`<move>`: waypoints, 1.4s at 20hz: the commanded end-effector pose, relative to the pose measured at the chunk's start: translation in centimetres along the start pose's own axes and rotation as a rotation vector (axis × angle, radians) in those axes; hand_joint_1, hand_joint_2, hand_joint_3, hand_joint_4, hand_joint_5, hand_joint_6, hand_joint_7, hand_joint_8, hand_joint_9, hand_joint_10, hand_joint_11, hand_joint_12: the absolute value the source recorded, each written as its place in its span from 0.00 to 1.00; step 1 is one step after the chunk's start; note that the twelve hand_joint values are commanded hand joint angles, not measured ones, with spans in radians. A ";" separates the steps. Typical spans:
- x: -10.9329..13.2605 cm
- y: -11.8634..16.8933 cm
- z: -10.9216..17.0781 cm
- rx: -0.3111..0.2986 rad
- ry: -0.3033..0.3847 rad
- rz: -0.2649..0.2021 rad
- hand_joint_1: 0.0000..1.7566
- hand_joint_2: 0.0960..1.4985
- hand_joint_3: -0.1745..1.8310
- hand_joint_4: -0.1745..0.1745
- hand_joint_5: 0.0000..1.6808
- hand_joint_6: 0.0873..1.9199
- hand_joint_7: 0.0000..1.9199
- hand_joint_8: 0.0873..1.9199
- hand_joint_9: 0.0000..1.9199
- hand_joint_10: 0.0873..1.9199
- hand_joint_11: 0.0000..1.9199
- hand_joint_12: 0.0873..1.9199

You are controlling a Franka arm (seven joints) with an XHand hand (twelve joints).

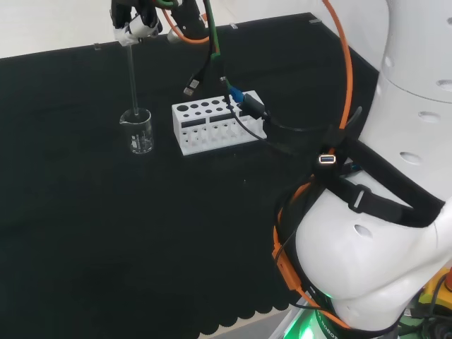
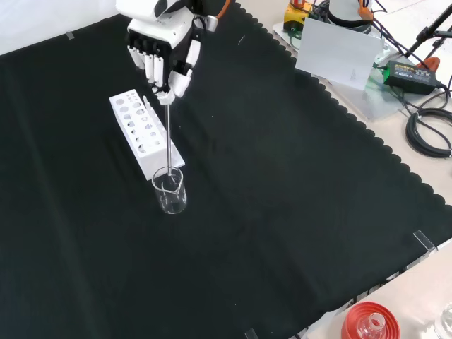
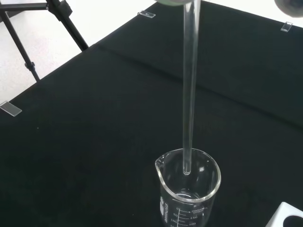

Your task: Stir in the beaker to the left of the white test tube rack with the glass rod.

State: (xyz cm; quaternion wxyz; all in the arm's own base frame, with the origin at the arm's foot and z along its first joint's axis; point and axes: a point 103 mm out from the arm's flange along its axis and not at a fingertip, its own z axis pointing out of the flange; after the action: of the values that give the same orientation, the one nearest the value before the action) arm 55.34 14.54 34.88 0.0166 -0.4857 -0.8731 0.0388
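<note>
The glass rod (image 3: 190, 94) hangs nearly upright with its lower end dipped inside the beaker (image 3: 189, 189), the tip sitting below the rim and above the base, as the wrist view shows. The beaker (image 1: 138, 131) is clear, has a pouring spout and printed graduations, and stands upright on the black cloth (image 1: 106, 233). In the head view it sits just left of the white test tube rack (image 1: 215, 126), close but not touching; in the front view the beaker (image 2: 170, 191) stands just below the rack's (image 2: 141, 131) near end.

The hand (image 2: 161, 49) is directly above the beaker, pinching the rod's (image 2: 169, 138) top end between its curled fingers and thumb, the fingers pointing downward. In the head view the hand (image 1: 138, 25) grips the rod (image 1: 133, 78) at the frame's top edge.

Black cables (image 1: 240, 106) trail from the arm across the rack's right end. At the front view's lower right, off the cloth, 1 red ribbed stand (image 2: 369, 321) holds a glass piece.
</note>
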 end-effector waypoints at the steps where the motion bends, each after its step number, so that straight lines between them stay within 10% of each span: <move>1: -0.6 1.0 1.0 0.025 0.000 -0.013 0.76 0.68 0.00 0.00 0.77 0.12 0.73 0.24 0.94 0.11 0.87 0.20; 28: -5.4 3.6 7.7 0.122 0.002 -0.053 0.76 0.68 0.00 0.00 0.77 0.12 0.73 0.24 0.94 0.10 0.87 0.20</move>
State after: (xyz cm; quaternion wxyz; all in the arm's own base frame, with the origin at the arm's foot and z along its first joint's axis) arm 60.79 11.62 27.48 0.0571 -0.4676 -0.8787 0.0777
